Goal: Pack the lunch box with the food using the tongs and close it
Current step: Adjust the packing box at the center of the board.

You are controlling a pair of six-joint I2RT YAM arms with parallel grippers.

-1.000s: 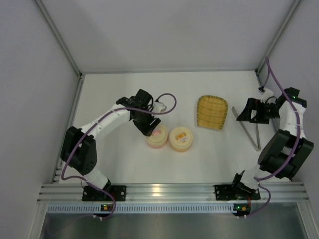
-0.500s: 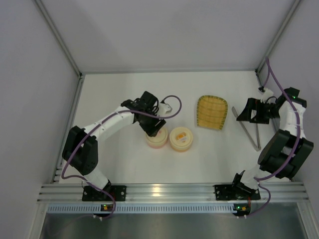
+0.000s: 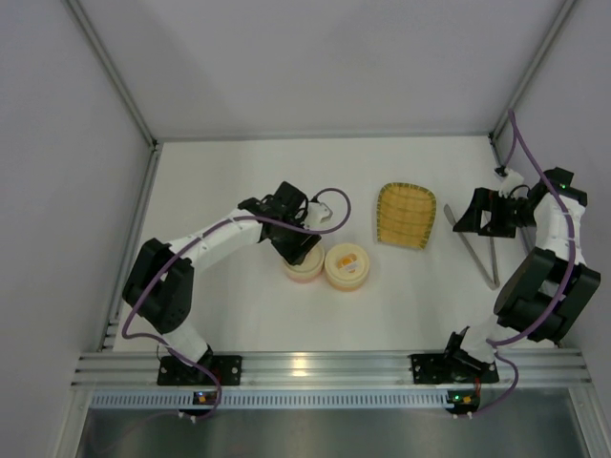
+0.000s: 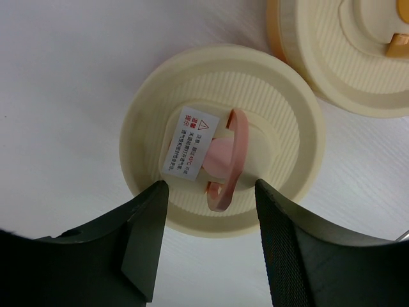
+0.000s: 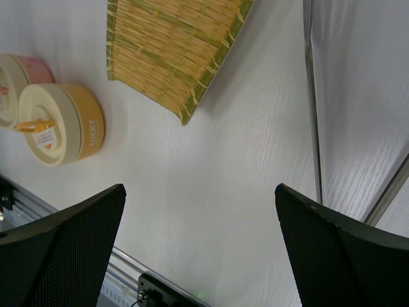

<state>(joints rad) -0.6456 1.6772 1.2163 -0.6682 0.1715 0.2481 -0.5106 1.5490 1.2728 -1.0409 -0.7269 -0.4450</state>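
Tongs (image 3: 474, 254) R of tray (image 3: 406, 215), prob. apart.

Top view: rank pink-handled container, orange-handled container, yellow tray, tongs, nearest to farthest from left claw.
1. Pink-handled container: directly under the left claw.
2. Orange-handled container: just right of the pink one.
3. Yellow tray: farther right, toward the back.
4. Tongs: far right, by the right arm.

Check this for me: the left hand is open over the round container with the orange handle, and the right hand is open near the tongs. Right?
Not quite. The left hand is open over the container with the pink handle, as the left wrist view shows; the orange-handled container sits beside it. The right hand is open near the tongs, as you said.
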